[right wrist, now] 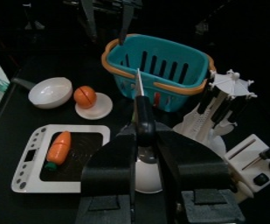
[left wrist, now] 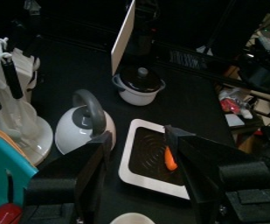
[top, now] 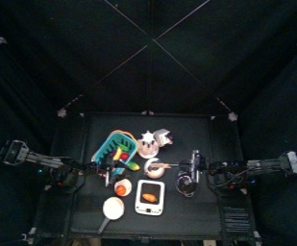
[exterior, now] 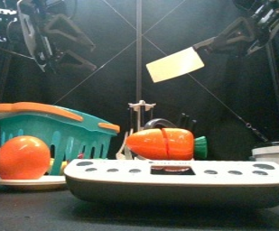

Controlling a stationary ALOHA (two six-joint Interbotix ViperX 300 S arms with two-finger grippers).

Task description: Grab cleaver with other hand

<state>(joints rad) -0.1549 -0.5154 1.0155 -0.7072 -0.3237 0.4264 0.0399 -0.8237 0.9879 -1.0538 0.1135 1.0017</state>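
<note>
The cleaver (exterior: 175, 65), with a pale cream blade, hangs in the air above the table, and my right gripper (exterior: 229, 34) is shut on its handle. In the right wrist view the cleaver (right wrist: 140, 94) shows edge-on, rising from between the jaws of the right gripper (right wrist: 143, 133). My left gripper (exterior: 48, 41) is up at the left, apart from the blade. Its jaws stand open with nothing between them in the left wrist view (left wrist: 143, 166), and the cleaver (left wrist: 123, 37) shows far beyond them.
A teal basket (exterior: 51, 126) stands at the left beside an orange tomato (exterior: 23, 157) on a small plate. A toy carrot (exterior: 163, 143) lies on a white toy cooktop. A white frying pan, a white knife stand (right wrist: 222, 96) and a lidded pot (left wrist: 140, 83) are also on the table.
</note>
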